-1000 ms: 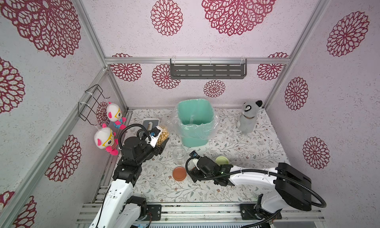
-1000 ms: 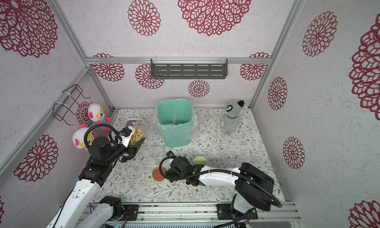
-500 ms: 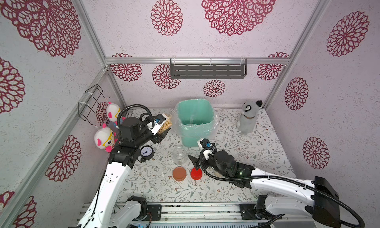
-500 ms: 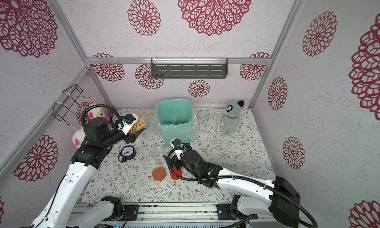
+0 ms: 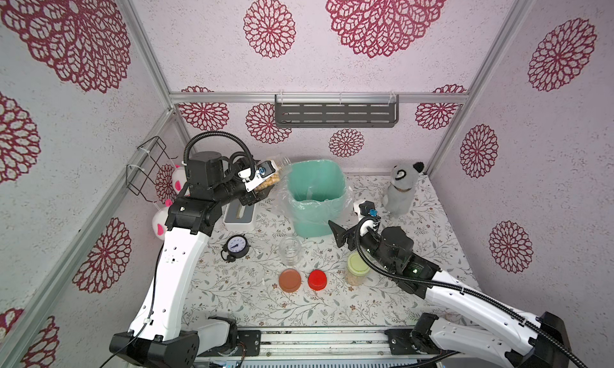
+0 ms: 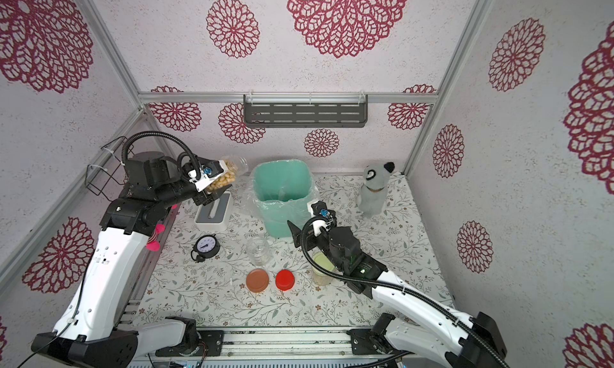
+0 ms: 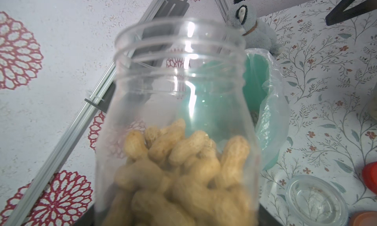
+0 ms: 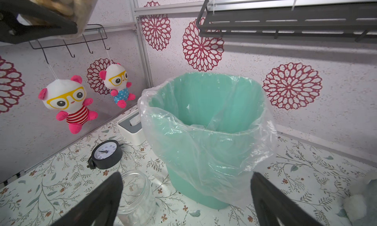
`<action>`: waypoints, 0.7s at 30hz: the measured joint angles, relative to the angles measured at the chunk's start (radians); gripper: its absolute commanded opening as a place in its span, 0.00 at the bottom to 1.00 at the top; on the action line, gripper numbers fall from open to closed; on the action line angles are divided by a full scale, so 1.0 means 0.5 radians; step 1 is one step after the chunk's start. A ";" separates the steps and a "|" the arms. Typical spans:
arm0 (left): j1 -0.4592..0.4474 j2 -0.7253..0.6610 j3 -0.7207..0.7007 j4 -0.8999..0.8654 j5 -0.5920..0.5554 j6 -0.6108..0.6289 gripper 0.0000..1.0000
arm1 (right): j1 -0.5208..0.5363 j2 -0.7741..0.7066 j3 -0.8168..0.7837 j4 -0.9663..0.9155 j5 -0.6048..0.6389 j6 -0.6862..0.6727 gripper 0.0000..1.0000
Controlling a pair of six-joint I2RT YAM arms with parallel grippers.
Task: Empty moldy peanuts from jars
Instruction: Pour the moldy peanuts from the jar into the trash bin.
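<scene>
Left fingers [image 8: 47, 27] are clamped on a lidless jar [image 7: 179, 112], which is held raised and tilted, its mouth pointed away from them toward the rim of the mint-green bin [image 5: 315, 180]. Moldy peanuts [image 7: 183, 163] (tan, in their shells) are heaped in the jar's lower half, nearest those fingers. The right fingers [image 8: 102, 200] are spread wide with nothing between them, and the lined bin is faced just ahead. 1 empty jar [image 5: 290, 251] is stood upright on the tabletop [image 5: 252, 303] just beside 1 right finger. 2 loose lids, brown lid [image 5: 289, 280] and red lid [image 5: 317, 279], are laid side by side near that jar. A green-lidded jar [image 5: 356, 269] of peanuts is stood behind the right fingers, under that arm.
</scene>
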 measured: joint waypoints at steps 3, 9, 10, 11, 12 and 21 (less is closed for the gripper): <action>-0.026 0.101 0.139 -0.075 -0.024 0.101 0.00 | -0.023 -0.002 -0.007 -0.015 -0.040 0.000 0.99; -0.166 0.346 0.359 -0.235 -0.210 0.286 0.00 | -0.123 -0.008 -0.041 -0.039 -0.134 0.033 0.99; -0.198 0.393 0.402 -0.273 -0.260 0.320 0.00 | -0.147 -0.008 -0.041 -0.047 -0.147 0.040 0.99; -0.224 0.436 0.439 -0.304 -0.305 0.349 0.00 | -0.166 -0.007 -0.041 -0.048 -0.166 0.048 0.99; -0.254 0.488 0.490 -0.340 -0.361 0.381 0.00 | -0.187 -0.002 -0.041 -0.050 -0.186 0.055 0.99; -0.452 0.800 0.838 -0.491 -0.819 0.639 0.00 | -0.258 0.099 -0.042 -0.043 -0.292 0.112 0.99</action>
